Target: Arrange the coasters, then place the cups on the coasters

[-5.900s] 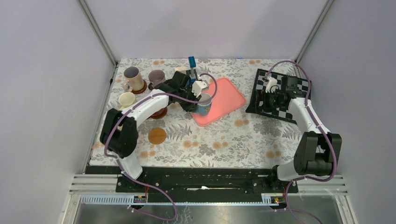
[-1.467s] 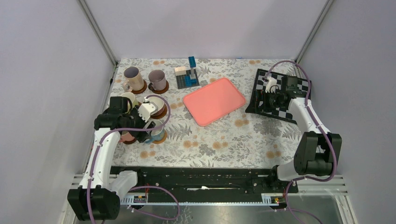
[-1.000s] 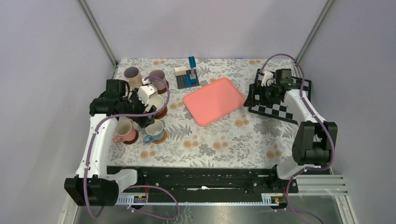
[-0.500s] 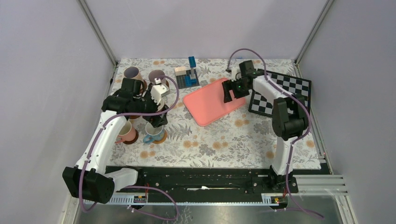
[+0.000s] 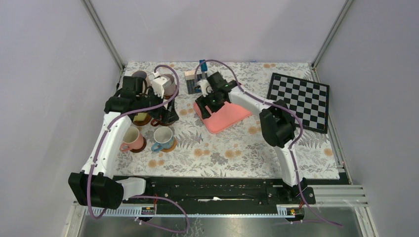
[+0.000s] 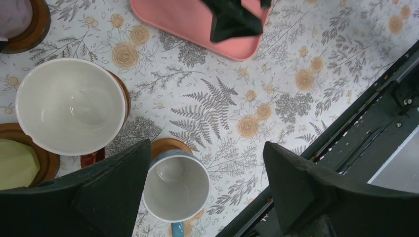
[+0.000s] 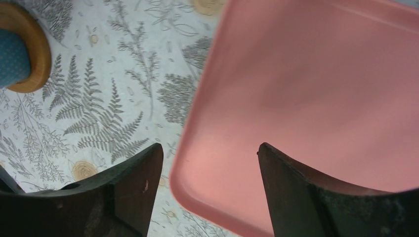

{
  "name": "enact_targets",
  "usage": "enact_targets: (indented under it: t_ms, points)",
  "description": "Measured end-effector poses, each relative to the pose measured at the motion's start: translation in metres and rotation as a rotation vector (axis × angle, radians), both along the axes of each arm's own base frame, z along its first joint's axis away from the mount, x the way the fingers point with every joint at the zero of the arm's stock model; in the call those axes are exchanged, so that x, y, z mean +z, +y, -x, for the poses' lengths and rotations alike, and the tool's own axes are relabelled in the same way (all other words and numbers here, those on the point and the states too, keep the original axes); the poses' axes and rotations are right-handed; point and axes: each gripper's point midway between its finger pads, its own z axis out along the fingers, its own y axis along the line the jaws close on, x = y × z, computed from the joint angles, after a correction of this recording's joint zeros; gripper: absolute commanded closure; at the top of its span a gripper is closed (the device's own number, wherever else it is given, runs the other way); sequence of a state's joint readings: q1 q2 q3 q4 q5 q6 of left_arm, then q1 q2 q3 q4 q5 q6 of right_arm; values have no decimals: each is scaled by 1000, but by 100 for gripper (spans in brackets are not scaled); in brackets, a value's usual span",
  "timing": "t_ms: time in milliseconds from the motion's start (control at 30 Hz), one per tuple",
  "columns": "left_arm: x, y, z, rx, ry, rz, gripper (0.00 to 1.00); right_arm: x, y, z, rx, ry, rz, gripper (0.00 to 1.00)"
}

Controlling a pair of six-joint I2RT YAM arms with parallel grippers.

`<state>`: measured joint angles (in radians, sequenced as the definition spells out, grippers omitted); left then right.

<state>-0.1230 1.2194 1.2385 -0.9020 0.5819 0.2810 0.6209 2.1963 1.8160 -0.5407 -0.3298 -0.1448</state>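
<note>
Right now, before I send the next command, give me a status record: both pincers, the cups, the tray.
left pincer: open, empty, above the light blue cup, beside the white cup
right pincer: open, nothing held, over the left corner of the pink tray
cups seen on coasters: light blue, white, yellow cup, mauve cup, salmon cup
sixth cup: mostly hidden behind the left arm
other: checkerboard at far right
</note>
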Motion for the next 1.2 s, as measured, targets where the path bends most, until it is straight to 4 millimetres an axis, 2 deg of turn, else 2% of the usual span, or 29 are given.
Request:
enact_targets:
  t_ms: [100,200,433,667,767,967,1067,1200]
  points:
    - [6,0,-3,18,-4,24,10,-9,18,15,54,12,14,28]
    - [7,0,-2,23,2,31,9,-17,26,22,83,24,30,34]
    - [15,10,-9,94,-8,69,9,-40,29,34,143,39,86,50]
    - [23,17,-15,144,-1,103,9,-47,35,44,220,-25,125,63]
    - [25,22,-19,164,-3,110,9,-48,29,50,249,-60,139,68]
    - [23,32,-26,208,20,128,10,-49,5,85,335,-67,164,82]
    - [19,34,-28,219,37,134,10,-49,-10,108,387,-53,172,100]
    - [17,35,-30,223,49,139,10,-49,-21,128,452,-60,186,100]
